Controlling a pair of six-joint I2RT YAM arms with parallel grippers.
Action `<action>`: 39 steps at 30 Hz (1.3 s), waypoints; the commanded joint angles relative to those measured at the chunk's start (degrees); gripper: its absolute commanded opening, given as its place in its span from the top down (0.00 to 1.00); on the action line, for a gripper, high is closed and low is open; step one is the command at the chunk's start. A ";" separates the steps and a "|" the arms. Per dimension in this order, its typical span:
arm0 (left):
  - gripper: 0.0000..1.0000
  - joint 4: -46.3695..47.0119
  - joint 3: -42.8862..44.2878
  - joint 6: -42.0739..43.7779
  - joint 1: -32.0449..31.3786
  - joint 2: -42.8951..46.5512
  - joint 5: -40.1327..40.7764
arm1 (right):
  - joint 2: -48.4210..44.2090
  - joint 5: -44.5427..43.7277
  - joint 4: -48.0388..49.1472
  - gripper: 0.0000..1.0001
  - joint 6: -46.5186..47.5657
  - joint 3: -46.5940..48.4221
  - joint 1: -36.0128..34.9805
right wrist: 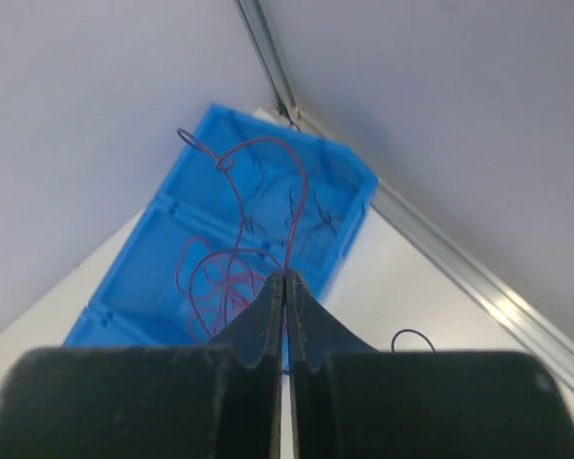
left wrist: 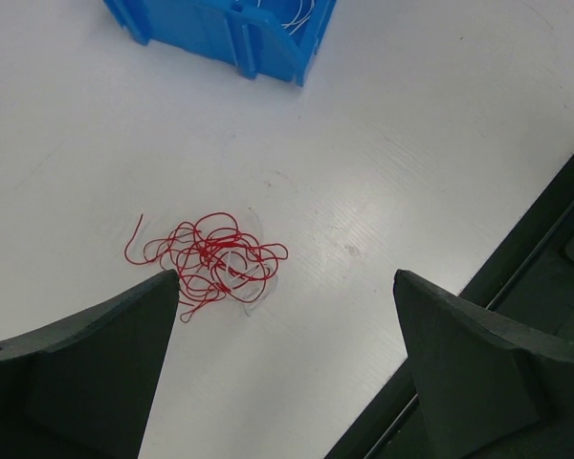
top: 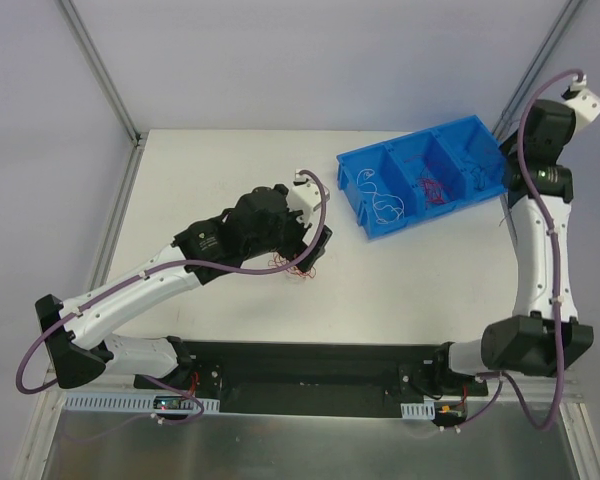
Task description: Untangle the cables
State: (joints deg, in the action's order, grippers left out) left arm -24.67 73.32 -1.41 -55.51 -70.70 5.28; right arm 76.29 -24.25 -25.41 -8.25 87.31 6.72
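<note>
Two pincers show here. The left pincer is wide open, with nothing between its two black fingers. It hangs well above the white table, near the middle. The red tangle lies flat on the table, well below the finger tips. It is not in the middle of the gap. It sits over to the side of the left finger, and that finger's tip covers a bit of the tangle's near edge. A pale strand or two is mixed in with the red.

From above, the left pincer's own arm hides most of the tangle, so only a few red loops peek out.

The right pincer is closed tight, high up by the far right corner. It pinches a thin wire that curls away over the blue bin.

The bin sits on the table, well apart from the tangle. It has three parts: white wires in the left one, red wires in the middle one, dark wires in the right one. A small dark loop hangs in the air by the right pincer.
</note>
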 commanded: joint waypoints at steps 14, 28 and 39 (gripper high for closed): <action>0.05 1.64 -0.72 4.22 -1.01 0.03 6.23 | 36.54 32.32 32.00 1.00 9.57 18.50 11.38; 0.05 1.73 -0.81 4.49 -1.09 0.12 6.76 | 41.04 29.01 31.14 1.00 13.08 8.93 11.65; 0.05 1.81 -0.81 4.31 -1.01 0.12 6.06 | 51.15 36.38 12.52 0.59 13.36 28.16 11.30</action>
State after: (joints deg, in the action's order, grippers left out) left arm -24.40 72.79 2.37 -55.94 -71.22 11.05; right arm 125.62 8.54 -3.51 5.34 106.69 18.13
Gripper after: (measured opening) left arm 0.950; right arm 0.311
